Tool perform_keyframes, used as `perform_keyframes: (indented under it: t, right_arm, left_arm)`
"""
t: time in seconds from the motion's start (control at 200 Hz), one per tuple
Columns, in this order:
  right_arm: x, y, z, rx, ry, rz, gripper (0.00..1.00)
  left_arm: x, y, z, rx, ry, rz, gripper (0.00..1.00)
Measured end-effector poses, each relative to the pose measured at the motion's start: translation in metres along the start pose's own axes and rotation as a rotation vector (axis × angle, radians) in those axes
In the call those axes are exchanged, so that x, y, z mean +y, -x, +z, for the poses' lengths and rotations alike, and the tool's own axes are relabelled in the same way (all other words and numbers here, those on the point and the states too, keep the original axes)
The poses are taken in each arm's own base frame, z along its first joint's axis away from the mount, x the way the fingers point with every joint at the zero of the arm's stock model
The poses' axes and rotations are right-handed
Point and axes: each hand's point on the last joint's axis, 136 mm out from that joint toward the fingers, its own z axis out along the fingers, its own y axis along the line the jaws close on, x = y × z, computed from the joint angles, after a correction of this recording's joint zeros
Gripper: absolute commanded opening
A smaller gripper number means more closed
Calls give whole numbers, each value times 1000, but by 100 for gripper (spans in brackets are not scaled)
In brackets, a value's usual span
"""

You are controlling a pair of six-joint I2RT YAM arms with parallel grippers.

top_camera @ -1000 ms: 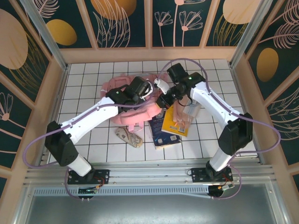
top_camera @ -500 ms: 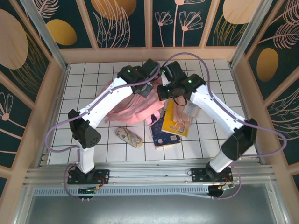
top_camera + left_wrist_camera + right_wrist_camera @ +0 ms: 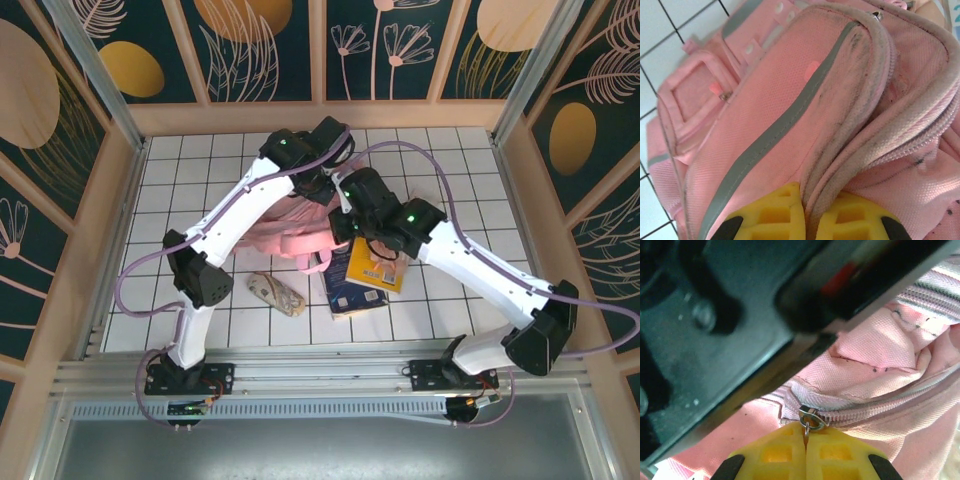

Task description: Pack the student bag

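Pink fabric marks the bag [image 3: 283,238], bunched at mid-table under both arms, with a pouch [image 3: 276,294] lying just near of it. The left gripper [image 3: 807,212] is closed on a fold of the bag's upper rim beside the grey strip, most likely to anchor the cloth so that the zip can run against tension. To its right, the right gripper [image 3: 805,452] is pinched shut on the metal zip pull [image 3: 810,419], so the step in hand looks like working the zip. Further right, the books [image 3: 358,282] lie flat on the tiles, not yet packed. Against half a second ago, the left arm reaches further over the far side, the right arm has shifted toward the front with its elbow swung out right, and the bag is drawn up tighter.
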Motion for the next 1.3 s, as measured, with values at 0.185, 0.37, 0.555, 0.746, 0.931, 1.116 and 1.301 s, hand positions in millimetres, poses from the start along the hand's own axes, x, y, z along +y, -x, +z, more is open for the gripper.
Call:
perform_keyframes:
  t: [0.185, 0.37, 0.555, 0.746, 0.931, 1.116, 1.301]
  right_arm:
    - [-20, -20, 3, -8, -78, 22, 0]
    - [-59, -15, -12, -114, -131, 95, 0]
    - [-69, 1, -14, -144, -174, 3, 0]
    - [-37, 37, -21, -127, -87, -104, 0]
    - [11, 30, -10, -78, -6, -196, 0]
    - [6, 1, -5, -42, -10, -221, 0]
    - [2, -28, -22, -52, 52, -224, 0]
  left_arm:
    - [-4, -1, 3, 33, -125, -73, 0]
    - [-17, 17, -5, 2, -305, -162, 0]
    - [-16, 33, -6, -6, -399, -207, 0]
    - [1, 35, -5, -5, -394, -239, 0]
    - [12, 22, -16, 33, -387, -253, 37]
    - [6, 16, -11, 74, -434, -268, 67]
    - [-4, 42, -11, -21, -510, -263, 78]
